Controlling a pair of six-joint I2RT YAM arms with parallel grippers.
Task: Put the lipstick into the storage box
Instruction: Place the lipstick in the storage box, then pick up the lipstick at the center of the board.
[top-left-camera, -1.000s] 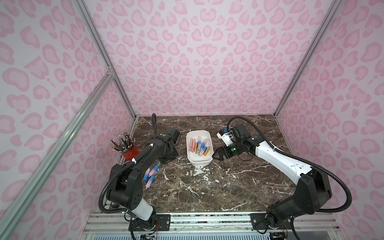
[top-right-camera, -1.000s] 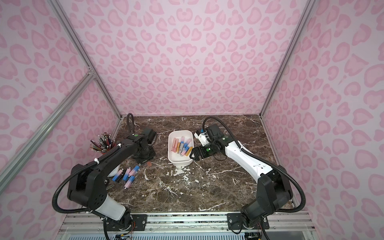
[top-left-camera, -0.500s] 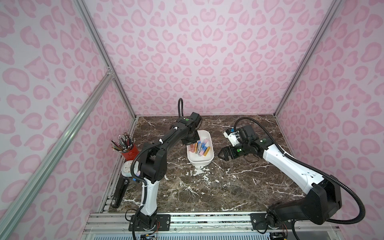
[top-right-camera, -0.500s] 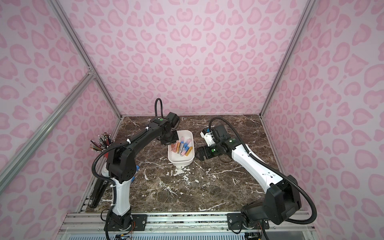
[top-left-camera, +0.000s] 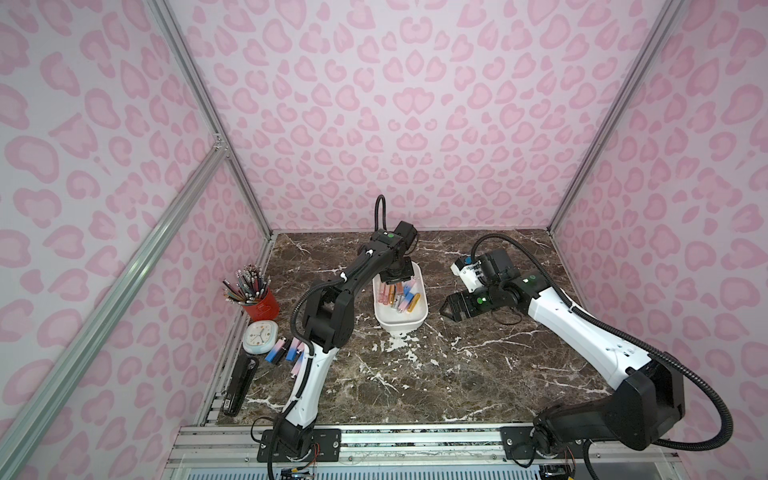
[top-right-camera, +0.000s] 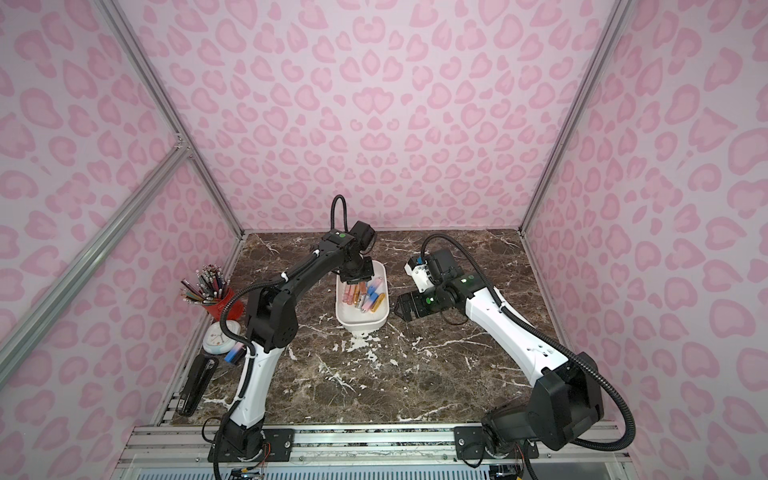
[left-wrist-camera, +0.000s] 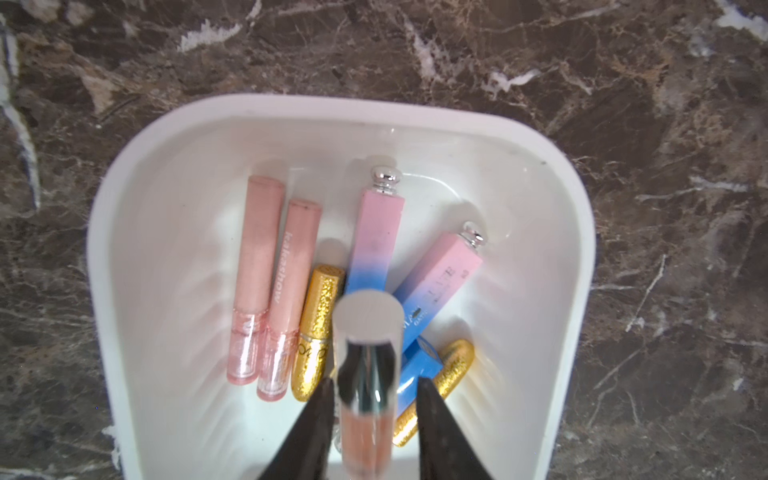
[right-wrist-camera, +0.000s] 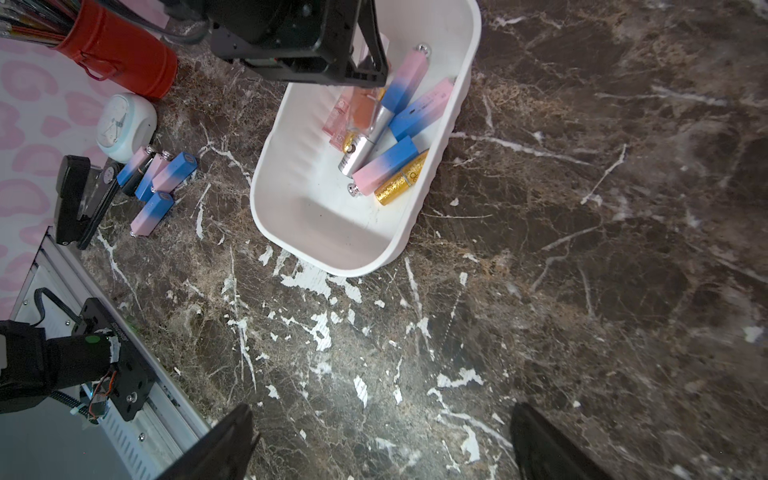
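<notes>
so the left gripper (left-wrist-camera: 374, 380) hangs over the storage box (left-wrist-camera: 124, 249), jaws cracked open around a silver-capped lip gloss (left-wrist-camera: 368, 328), right gripper (right-wrist-camera: 382, 411) gapes wide just beside the box

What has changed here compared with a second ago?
The left pincer swung from the loose lipsticks over to the storage box. It brought a silver-capped gloss tube and has now parted its jaws, so the tube is dropping in. The right pincer stays open beside the box and has barely shifted. The box and the loose lipsticks have not moved.
</notes>
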